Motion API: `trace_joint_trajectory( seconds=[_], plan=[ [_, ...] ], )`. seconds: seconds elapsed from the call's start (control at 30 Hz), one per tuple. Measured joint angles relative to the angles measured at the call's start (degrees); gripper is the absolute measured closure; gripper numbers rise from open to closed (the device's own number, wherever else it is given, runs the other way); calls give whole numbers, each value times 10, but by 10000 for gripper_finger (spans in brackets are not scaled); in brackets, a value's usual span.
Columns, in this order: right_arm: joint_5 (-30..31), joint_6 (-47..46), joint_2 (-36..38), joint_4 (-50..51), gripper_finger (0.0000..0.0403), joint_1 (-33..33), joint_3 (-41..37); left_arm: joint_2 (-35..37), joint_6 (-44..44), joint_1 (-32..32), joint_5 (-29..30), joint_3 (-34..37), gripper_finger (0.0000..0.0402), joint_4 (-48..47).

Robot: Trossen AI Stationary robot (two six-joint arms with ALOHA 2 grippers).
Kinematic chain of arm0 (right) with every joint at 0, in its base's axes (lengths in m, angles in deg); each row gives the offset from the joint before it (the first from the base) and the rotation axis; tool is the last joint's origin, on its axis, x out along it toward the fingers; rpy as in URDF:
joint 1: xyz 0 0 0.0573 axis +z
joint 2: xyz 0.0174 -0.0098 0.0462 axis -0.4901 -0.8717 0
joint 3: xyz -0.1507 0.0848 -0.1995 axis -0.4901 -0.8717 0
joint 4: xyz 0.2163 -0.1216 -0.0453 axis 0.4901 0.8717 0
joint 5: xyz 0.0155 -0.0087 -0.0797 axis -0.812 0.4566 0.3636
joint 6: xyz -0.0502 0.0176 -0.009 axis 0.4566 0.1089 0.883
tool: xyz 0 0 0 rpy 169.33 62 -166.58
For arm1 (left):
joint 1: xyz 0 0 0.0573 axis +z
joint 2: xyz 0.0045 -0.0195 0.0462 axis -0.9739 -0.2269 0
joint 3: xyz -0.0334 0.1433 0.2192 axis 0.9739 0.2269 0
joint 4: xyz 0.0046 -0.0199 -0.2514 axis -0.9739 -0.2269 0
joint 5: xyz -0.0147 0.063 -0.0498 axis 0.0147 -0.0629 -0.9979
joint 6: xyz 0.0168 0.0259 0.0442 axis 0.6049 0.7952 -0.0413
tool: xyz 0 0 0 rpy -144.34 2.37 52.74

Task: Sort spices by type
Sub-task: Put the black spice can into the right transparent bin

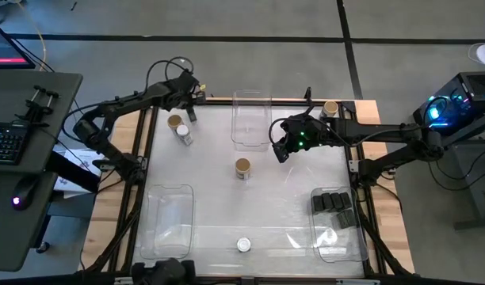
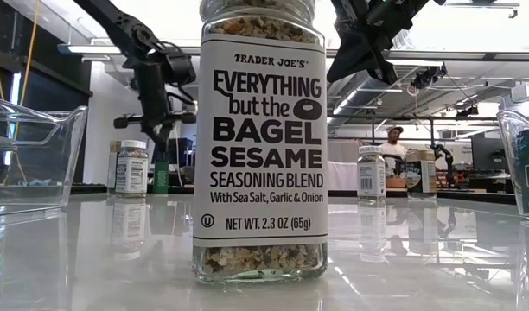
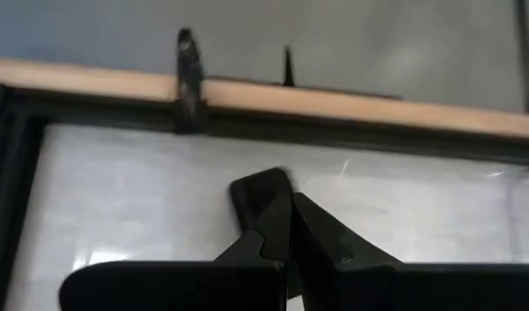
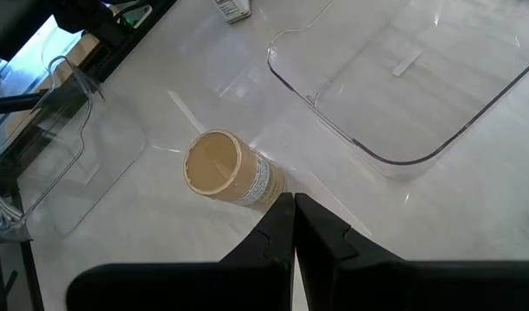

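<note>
Nearest the low camera: Everything but the Bagel jar (image 2: 259,142), upright on the table (image 1: 290,202), label square to the lens, long axis vertical; white lid up in the high view. Tan-lidded jar (image 1: 242,168) mid-table, upright, just ahead of right gripper (image 4: 293,207), fingers pressed shut on nothing; likely poised over it as next pick. Left gripper (image 3: 286,226) also closed, empty, near far-left edge by two jars (image 1: 179,129). Another tan-lidded jar (image 1: 330,108) at far-right corner. Black boxes (image 1: 334,207) already grouped flat in right near bin (image 1: 337,245), apparently sorted. Far bin (image 1: 251,119) and left near bin (image 1: 165,222) hold nothing.
</note>
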Motion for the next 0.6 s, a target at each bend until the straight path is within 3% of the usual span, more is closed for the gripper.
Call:
trace_joint_trajectory(
  seconds=[0.33,0.6],
  plan=[
    [0,0,0,0,401,0,0,-1,-40,-10,69,0,401,-20],
    [0,1,0,0,401,0,0,-2,-29,-18,73,0,401,-18]
  ],
)
